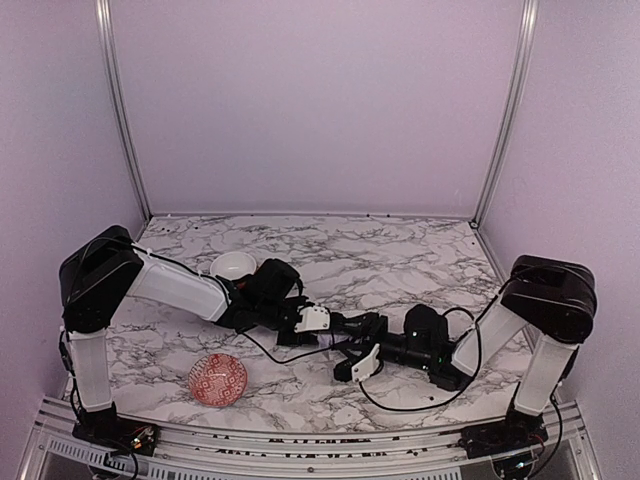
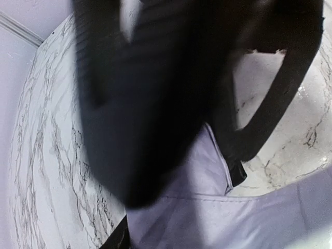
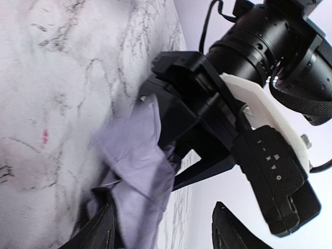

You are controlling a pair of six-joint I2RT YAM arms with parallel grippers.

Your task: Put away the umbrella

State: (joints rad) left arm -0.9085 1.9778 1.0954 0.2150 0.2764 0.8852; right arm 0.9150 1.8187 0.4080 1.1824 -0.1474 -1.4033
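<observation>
Soft, even, lavender-tinted light overhead, shadows faint. Left wrist view: a near dark shape (image 2: pixel 145 104) smeared out of focus, glare on the tabletop (image 2: pixel 311 98). Right wrist view mostly sharp.

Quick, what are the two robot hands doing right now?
Left gripper: holding the umbrella; how far open, cannot tell, too blurry.
Right gripper: open, holding nothing.

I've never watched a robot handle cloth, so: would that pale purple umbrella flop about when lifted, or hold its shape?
Probably floppy: the umbrella shows thin, wrinkled fabric bunched in loose folds. Likely light for its size, since the cloth looks thin. Crumpled like this, it seems unlikely to roll.
</observation>
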